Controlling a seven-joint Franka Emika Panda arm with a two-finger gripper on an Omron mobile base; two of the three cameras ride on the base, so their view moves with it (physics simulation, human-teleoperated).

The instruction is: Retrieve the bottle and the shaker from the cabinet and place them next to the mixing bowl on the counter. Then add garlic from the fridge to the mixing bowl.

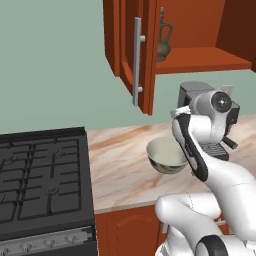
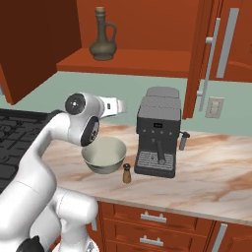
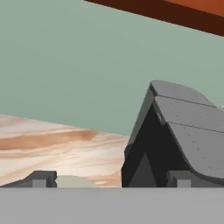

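One dark, olive-brown bottle (image 2: 102,37) with a round belly, slim neck, side handle and pale stopper stands upright on the open cabinet (image 2: 147,61) shelf, above the counter (image 2: 216,172). One small brown shaker (image 2: 127,173) with a dark cap stands on the counter, just right of the single pale mixing bowl (image 2: 104,154) and left of the one grey coffee machine (image 2: 157,135). The gripper (image 3: 109,180) hangs over the bowl, empty, its fingers (image 3: 40,179) spread wide.
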